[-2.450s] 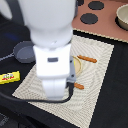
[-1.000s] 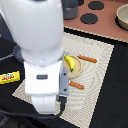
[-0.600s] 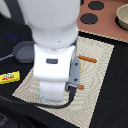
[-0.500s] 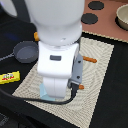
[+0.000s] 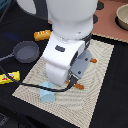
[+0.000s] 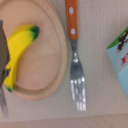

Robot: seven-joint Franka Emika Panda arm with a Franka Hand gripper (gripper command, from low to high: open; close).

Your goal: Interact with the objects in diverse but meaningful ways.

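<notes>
Banana on the plate looks light, smooth plastic, so grab mid-body; can't tell how open the fingers are.

The arm has shifted a little above the woven mat since the earlier pictures — it now blocks the middle of the mat in the exterior view. Earlier the banana and the round board under it showed beside the arm; both are hidden there now. The bread loaf, covered before, shows again behind the arm, and a light blue carton peeks out at the arm's base.
</notes>
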